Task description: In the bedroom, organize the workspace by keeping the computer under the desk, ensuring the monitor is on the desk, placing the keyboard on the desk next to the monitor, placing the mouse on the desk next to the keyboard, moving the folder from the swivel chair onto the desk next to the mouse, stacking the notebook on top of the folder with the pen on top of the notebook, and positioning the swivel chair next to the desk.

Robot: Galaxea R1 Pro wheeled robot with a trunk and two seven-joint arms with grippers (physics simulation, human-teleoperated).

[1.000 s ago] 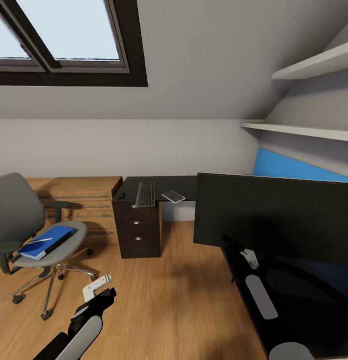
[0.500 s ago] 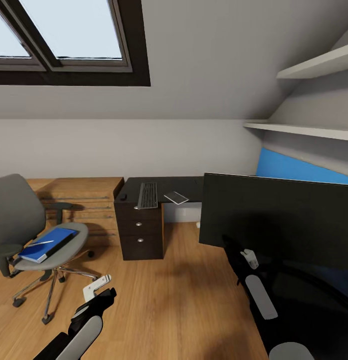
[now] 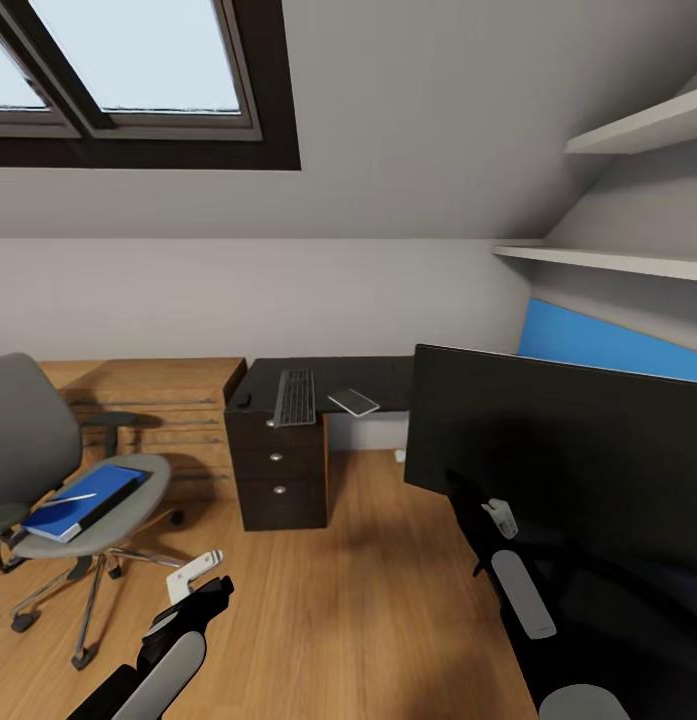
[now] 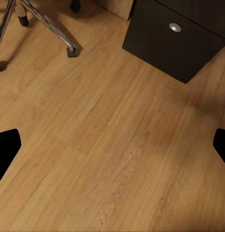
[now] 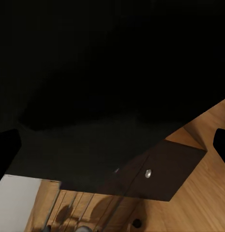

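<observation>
Folder (image 3: 83, 497): blue, lies flat on the swivel chair (image 3: 48, 470) seat, pen (image 3: 70, 498) across its top, well apart from both your grippers. Keyboard (image 3: 295, 396) and notebook (image 3: 353, 402) sit side by side on the desk (image 3: 333, 375). Left gripper (image 3: 193, 585) hangs over bare floor, jaws wide apart, empty. Right gripper (image 3: 500, 515): near the monitor (image 3: 558, 440); its jaws are wide apart.

Skylight (image 3: 138, 60), wall shelves (image 3: 608, 262) — wood chest (image 3: 153, 385).
</observation>
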